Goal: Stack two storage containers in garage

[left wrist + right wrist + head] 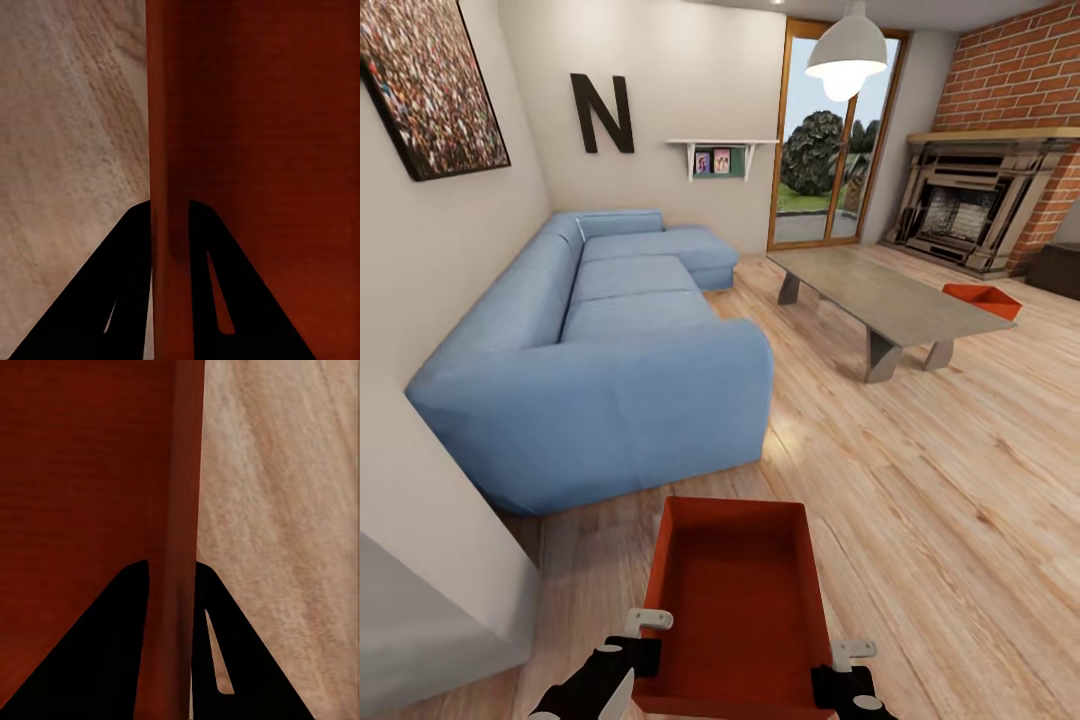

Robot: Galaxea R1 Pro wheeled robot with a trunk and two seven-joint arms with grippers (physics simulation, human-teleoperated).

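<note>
An orange-red storage container [738,600] hangs low in front of me above the light wood-plank floor [940,520] of the living room. My left gripper [645,650] is shut on its left wall [169,150], one black finger [120,300] on each side. My right gripper [838,672] is shut on its right wall [184,510], fingers [217,660] straddling the thin rim. The second storage container [982,298] rests on the floor behind the far right end of the grey low table [885,295], partly hidden by it.
The blue sectional sofa [610,370] stands close ahead on the left. A white wall corner [430,560] juts in at the near left. Glass doors [825,140], the brick fireplace [970,200] and a dark chest [1055,268] line the far side. Open floor lies to the right.
</note>
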